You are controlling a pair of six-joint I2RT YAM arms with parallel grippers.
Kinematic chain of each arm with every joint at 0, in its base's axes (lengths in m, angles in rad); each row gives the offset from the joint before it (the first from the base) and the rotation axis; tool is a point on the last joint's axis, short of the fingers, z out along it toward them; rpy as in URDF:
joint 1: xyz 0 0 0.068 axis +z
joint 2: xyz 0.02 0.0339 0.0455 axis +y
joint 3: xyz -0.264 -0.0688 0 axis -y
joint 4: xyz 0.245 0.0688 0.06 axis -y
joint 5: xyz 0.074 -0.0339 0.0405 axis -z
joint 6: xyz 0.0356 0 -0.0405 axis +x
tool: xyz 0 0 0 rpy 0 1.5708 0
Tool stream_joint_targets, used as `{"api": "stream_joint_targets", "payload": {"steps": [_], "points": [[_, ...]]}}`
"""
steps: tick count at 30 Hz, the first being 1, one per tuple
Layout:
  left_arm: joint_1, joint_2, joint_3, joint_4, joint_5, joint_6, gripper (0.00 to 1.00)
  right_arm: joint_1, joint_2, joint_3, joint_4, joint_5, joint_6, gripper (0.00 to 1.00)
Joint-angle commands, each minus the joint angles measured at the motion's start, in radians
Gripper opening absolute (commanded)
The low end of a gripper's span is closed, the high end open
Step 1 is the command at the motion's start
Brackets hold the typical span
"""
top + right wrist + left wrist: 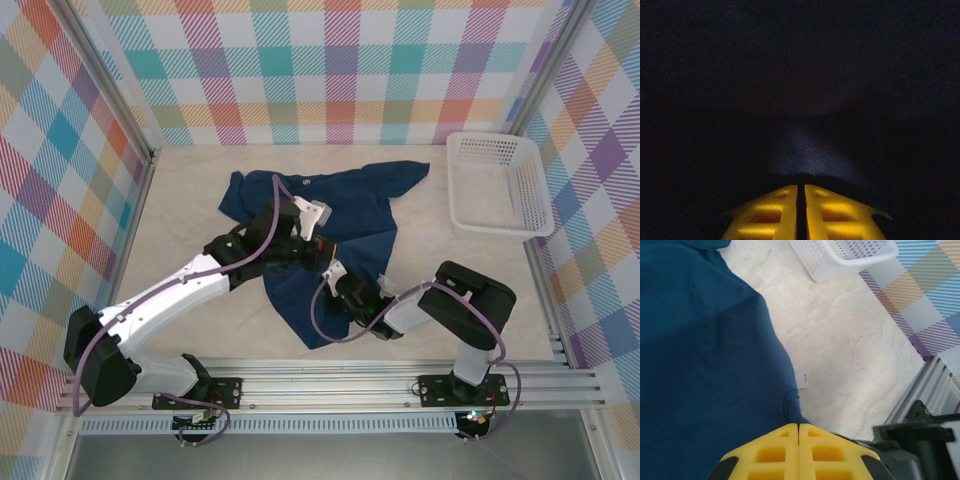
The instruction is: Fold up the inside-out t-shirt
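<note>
The inside-out t-shirt is dark navy and lies crumpled in the middle of the table, one sleeve pointing to the back right. My left gripper reaches over it from the left. In the left wrist view its yellow fingers are shut, with a bunched hem of the shirt pinched at the tips. A small white label peeks out beside that hem. My right gripper is low at the shirt's near part. Its wrist view is dark, with cloth draped over the nearly closed fingers.
A white plastic basket stands at the back right, also seen in the left wrist view. Bare pale tabletop lies between shirt and basket. Checked walls enclose the table, and an aluminium rail runs along the near edge.
</note>
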Motion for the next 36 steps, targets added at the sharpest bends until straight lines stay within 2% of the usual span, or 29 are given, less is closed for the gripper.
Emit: {"api": "stream_joint_targets", "payload": {"steps": [1,5,9,15,20,28,30,34,36], "points": [[0.016,-0.052,0.021,-0.021,0.055,0.027,0.0,-0.01,0.037,0.076,0.041,-0.056,0.011,0.12],[0.017,-0.059,0.023,-0.044,0.057,0.045,0.0,-0.04,0.047,0.091,0.056,-0.055,0.028,0.11],[0.017,-0.077,0.019,-0.068,0.02,0.082,0.0,-0.113,0.005,0.048,0.094,-0.149,0.054,0.12],[0.018,-0.091,0.025,-0.112,-0.077,0.149,0.0,-0.15,-0.048,0.018,0.089,-0.314,-0.034,0.13],[0.019,-0.125,0.008,-0.102,-0.054,0.182,0.0,-0.211,-0.068,0.025,0.037,-0.395,-0.032,0.13],[0.016,-0.111,0.045,-0.042,0.212,0.107,0.0,-0.209,0.007,0.148,-0.064,-0.269,0.05,0.12],[0.017,-0.092,0.059,-0.041,0.215,0.09,0.0,-0.187,0.015,0.169,-0.076,-0.21,0.038,0.12],[0.016,-0.037,0.097,-0.015,0.135,-0.003,0.0,-0.122,0.046,0.199,-0.078,-0.089,-0.014,0.13],[0.017,-0.013,0.122,0.013,0.128,-0.042,0.0,-0.114,0.07,0.196,-0.056,-0.057,0.011,0.14]]}}
